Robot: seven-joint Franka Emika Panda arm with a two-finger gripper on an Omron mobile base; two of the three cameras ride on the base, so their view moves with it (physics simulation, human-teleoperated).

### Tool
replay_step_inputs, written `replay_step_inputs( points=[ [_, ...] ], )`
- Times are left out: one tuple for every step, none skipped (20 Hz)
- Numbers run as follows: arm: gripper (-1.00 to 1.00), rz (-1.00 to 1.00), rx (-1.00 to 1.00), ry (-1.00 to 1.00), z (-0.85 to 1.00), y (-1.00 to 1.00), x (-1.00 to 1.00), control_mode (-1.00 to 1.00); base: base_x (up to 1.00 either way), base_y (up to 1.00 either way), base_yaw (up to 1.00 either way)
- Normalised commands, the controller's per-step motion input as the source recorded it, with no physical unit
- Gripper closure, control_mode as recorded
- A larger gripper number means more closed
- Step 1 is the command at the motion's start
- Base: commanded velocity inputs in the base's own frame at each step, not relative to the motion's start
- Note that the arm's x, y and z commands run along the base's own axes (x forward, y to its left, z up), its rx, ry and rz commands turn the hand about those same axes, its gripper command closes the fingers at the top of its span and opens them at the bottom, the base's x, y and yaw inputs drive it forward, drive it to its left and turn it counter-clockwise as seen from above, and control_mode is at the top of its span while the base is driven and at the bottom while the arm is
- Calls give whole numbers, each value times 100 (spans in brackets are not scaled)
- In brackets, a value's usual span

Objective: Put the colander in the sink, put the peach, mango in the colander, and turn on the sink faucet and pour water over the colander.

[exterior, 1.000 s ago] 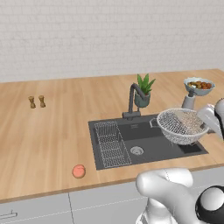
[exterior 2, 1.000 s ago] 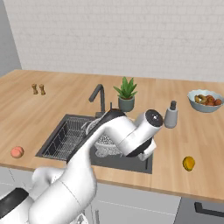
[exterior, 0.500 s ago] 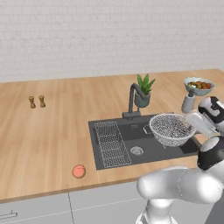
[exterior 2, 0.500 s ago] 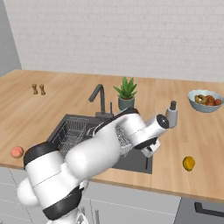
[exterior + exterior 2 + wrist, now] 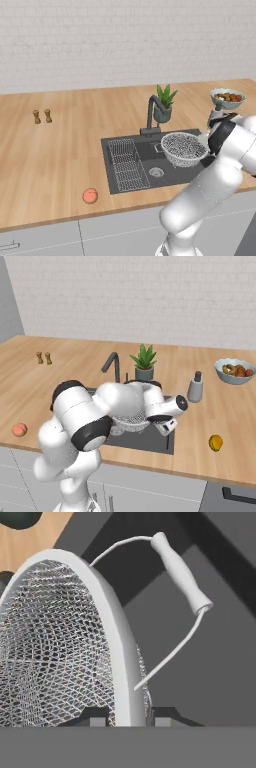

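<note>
Jaws: pinching the colander (image 5: 65, 642) rim, one tip each side of the thin band, gripper (image 5: 131, 716) sitting just beside a side handle.
Colander: hanging over the sink (image 5: 131, 174), right half of basin (not resting on the floor yet, as far as I can tell).
Handling: likely light, stiff wire mesh; rim is thin and smooth, so it may be pivoting in a rim pinch. Rim next to the handle looks the best hold.
Faucet: sink faucet (image 5: 151, 112) standing at the sink's back edge, spout arching toward the colander; nearest thing to bump.
Rack: wire rack (image 5: 125, 163) filling the sink's left half.
Peach: peach (image 5: 90, 195) lying on the counter left-front of the sink.
Mango: mango (image 5: 215, 442) lying on the counter right-front of the sink.
Others: potted plant (image 5: 164, 102) behind the sink, soap bottle (image 5: 195, 387) and fruit bowl (image 5: 234, 370) to the sink's right, shakers (image 5: 42, 116) far left; none blocking.
</note>
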Motion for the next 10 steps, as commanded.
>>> replay_step_inputs(
  points=[
    [100, 0, 0, 0, -49, 17, 49, -100, 0, 0, 0],
    [100, 0, 0, 0, -45, 19, 40, -100, 0, 0, 0],
    [100, 0, 0, 0, -44, 22, 33, -100, 0, 0, 0],
    [100, 0, 0, 0, -44, 24, 28, -100, 0, 0, 0],
    [100, 0, 0, 0, -46, 25, 20, -100, 0, 0, 0],
    [100, 0, 0, 0, -47, 23, 17, -100, 0, 0, 0],
    [100, 0, 0, 0, -47, 22, 12, -100, 0, 0, 0],
    [100, 0, 0, 0, -47, 19, 9, -100, 0, 0, 0],
    [100, 0, 0, 0, -45, 17, 7, -100, 0, 0, 0],
    [100, 0, 0, 0, -43, 15, 6, -100, 0, 0, 0]
  ],
)
